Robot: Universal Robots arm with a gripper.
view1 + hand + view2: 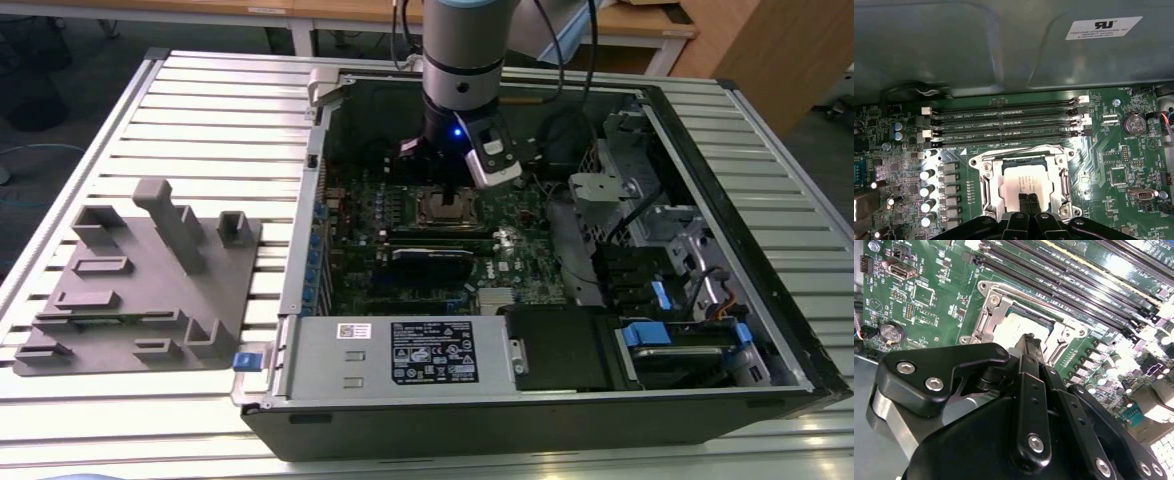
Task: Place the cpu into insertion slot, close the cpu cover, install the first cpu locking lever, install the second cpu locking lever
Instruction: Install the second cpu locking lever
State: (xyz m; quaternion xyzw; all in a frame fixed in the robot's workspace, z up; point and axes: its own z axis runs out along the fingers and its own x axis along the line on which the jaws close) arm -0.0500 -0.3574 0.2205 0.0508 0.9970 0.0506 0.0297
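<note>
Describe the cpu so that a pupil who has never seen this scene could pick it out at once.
Start at the open computer case and find the green circuit board on its floor. Below the row of long black memory slots sits a square socket framed by a silvery cpu cover. The cpu is the flat, pale metal square in that frame's window, just ahead of the end effector.

Lab/workshop: slatted alu bench (pixel 160 100), open PC case (pixel 694 140).
</note>
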